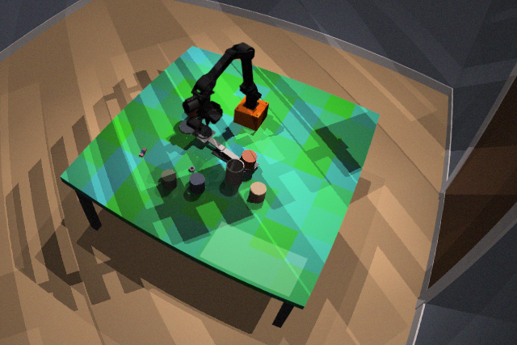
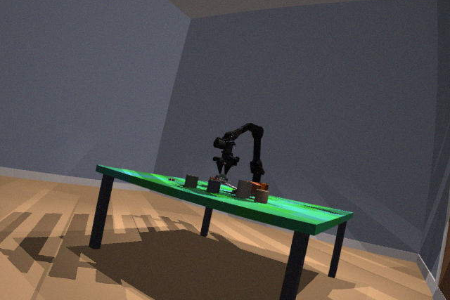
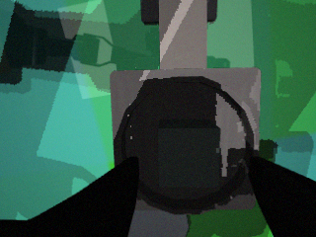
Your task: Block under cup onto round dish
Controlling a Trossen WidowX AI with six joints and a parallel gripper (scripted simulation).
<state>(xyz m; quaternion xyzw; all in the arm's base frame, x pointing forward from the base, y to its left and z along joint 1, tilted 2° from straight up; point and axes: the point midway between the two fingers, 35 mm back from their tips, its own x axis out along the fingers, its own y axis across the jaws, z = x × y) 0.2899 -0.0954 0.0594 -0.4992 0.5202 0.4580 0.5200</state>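
Observation:
My gripper [image 1: 201,127] [image 2: 222,173] [image 3: 194,165] is open, pointing down over one end of the balance [image 1: 225,151] [image 3: 183,44]. A dark square block [image 3: 189,153] sits inside the round rim on that end's square pan, between the spread fingertips as seen from above. No cup covers it. One orange-red cup [image 1: 249,158] stands on the balance's other end. The other, brownish-red cup [image 1: 192,114] is off the balance, partly hidden behind my arm. The grey dish [image 1: 185,125] [image 3: 158,224] lies beside the pan; my arm partly covers it in the top view.
A tall grey hollow cylinder [image 1: 234,174] [image 2: 244,189] stands by the cupped end. Olive [image 1: 168,179], blue [image 1: 197,183] and tan [image 1: 257,191] cylinders stand nearby. An orange box [image 1: 250,113] is beneath the arm's raised part. A small ring [image 1: 191,169] and a small pinkish item [image 1: 142,152] lie left.

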